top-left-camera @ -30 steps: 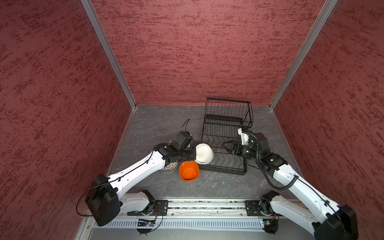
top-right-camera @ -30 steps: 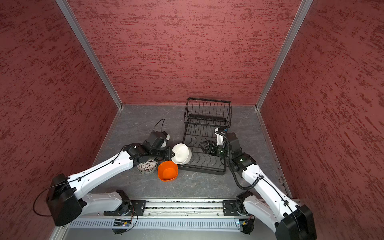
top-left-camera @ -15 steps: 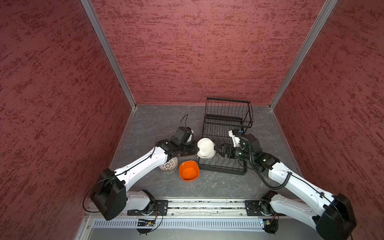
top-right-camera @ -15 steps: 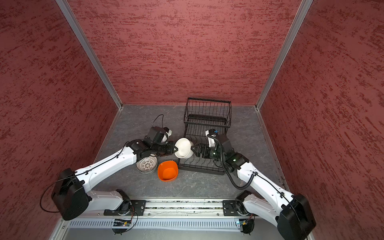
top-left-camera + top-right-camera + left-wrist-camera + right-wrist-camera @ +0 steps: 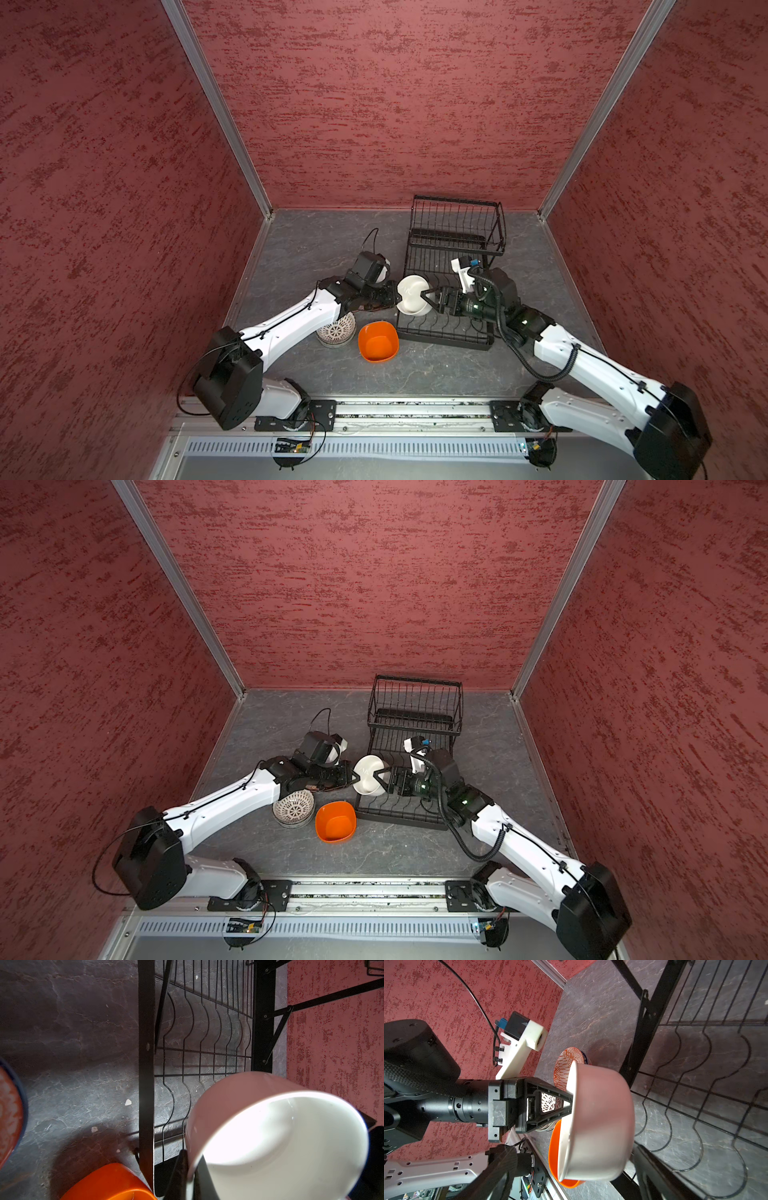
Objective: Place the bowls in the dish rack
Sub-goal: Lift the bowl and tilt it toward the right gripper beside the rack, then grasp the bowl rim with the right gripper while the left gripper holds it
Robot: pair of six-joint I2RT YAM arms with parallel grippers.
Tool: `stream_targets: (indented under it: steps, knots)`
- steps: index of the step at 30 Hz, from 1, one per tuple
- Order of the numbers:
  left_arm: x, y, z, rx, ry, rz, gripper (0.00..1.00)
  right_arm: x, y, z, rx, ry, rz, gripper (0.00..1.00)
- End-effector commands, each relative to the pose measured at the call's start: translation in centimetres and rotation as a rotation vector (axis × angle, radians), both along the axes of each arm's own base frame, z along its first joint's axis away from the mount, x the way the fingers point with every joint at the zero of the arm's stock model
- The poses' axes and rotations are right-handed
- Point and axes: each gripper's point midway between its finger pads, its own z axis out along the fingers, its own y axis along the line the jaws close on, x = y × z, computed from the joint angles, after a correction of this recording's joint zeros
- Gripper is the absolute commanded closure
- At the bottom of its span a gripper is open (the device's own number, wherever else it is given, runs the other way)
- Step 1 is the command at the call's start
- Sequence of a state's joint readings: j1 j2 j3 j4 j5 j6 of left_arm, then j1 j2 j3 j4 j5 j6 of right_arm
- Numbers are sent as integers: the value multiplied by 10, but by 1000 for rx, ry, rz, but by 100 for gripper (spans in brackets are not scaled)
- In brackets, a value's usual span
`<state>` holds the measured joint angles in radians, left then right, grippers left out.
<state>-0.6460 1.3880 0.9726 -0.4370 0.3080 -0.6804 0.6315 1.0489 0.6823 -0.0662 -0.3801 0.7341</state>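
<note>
We see the white bowl [image 5: 411, 293] lifted and tipped on edge above the left-hand rim of the dish rack [image 5: 146, 1064], near the close end of its flat base. The bowl's hollow faces the left arm [image 5: 291, 322] and its outer wall faces the right arm [image 5: 582, 365]. We cannot tell whether it touches the wires.

The left jaws are clenched on the bowl's rim, with one finger [image 5: 178, 1172] lying outside the wall. The right jaws stand spread wide at the opposite side of the bowl. Their tips meet its outline in both top views, but we cannot tell whether they press on it.

Beyond the bowl the curved dividers [image 5: 446, 322] run bare toward the raised basket [image 5: 457, 226] at the far end.

Just beside the rack's near-left corner the orange bowl [image 5: 377, 341] sits upright on the worktop [image 5: 307, 249]. Left of it a dark-patterned bowl [image 5: 293, 810] stands partly beneath the left arm. In the right wrist view a red-orange patterned bowl [image 5: 563, 1064] rests on the worktop behind the held bowl.

Bare grey worktop stretches from the left arm to the back-left corner, and a narrower strip runs between the rack's right side and the red wall [image 5: 665, 249]. The right arm reaches in over the rack's near-right corner.
</note>
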Motion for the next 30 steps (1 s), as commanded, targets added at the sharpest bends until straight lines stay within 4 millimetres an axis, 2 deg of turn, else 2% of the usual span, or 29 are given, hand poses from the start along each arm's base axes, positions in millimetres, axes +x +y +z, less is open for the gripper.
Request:
stream_targets:
  steps: [1, 7, 13, 21, 30]
  knots:
    - [14, -17, 38, -111, -89, -20, 100, 4, 2, -2, 8, 0, -14, 12]
    - [12, -19, 41, -127, -88, -30, 100, 7, 2, -13, -8, 19, -27, 17]
    - [12, -20, 39, -134, -85, -34, 100, 7, 6, -14, 15, 12, -10, 30]
    - [13, -23, 36, -145, -76, -37, 100, 5, 10, -10, 57, -2, 12, 41]
    - [15, -23, 28, -127, -60, -23, 100, 6, 5, -20, 31, 15, -16, 53]
